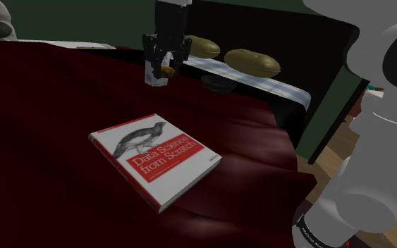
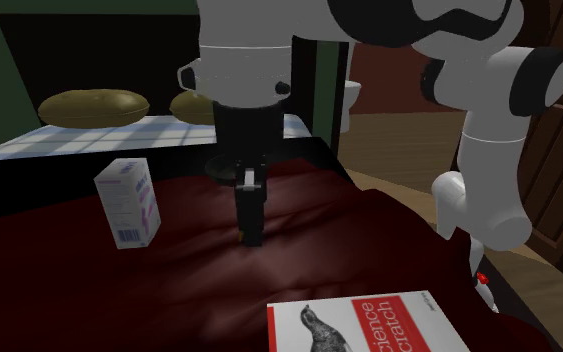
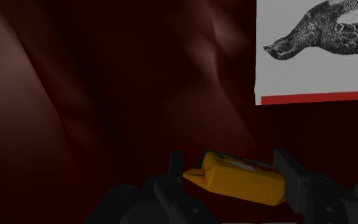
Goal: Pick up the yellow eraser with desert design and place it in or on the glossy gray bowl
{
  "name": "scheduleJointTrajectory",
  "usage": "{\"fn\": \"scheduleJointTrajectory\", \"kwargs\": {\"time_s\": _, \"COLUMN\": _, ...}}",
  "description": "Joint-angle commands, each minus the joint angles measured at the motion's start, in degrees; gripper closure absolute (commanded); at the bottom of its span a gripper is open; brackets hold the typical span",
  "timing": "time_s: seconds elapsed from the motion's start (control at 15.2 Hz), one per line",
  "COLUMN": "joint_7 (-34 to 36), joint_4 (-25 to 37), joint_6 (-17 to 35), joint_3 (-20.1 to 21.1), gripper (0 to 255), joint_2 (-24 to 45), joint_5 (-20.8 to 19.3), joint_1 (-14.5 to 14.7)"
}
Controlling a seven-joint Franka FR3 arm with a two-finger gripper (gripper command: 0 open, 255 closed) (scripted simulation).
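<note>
The hand (image 3: pixel 229 164) is clasping the yellow eraser (image 3: pixel 244 179) over the dark red bed (image 1: pixel 49 106), and should be carrying it level to the dark bowl (image 1: pixel 218 84) beside the pillows (image 1: pixel 253 62), releasing low.

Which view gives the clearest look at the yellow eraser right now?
The wrist view: the eraser sits large and close, clasped in the gripper. The shoulder view gives a small yellow bit at the fingertips. In the second exterior view it is too small to make out.
</note>
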Motion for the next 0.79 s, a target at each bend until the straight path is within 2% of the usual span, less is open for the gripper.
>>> {"fn": "scheduleJointTrajectory", "kwargs": {"time_s": 0.0, "joint_7": -1.4, "joint_4": 0.0, "joint_6": -0.4, "joint_3": -0.6, "gripper": 255, "joint_2": -0.6, "joint_5": 0.3, "joint_1": -0.8}}
{"fn": "scheduleJointTrajectory", "kwargs": {"time_s": 0.33, "joint_7": -8.8, "joint_4": -3.7, "joint_6": 0.6, "joint_3": -3.8, "gripper": 255, "joint_2": -3.7, "joint_5": 1.9, "joint_1": -5.3}}
{"fn": "scheduleJointTrajectory", "kwargs": {"time_s": 0.73, "joint_7": -17.3, "joint_4": -5.3, "joint_6": 1.2, "joint_3": -7.8, "gripper": 255, "joint_2": -5.0, "joint_5": 2.6, "joint_1": -9.9}}
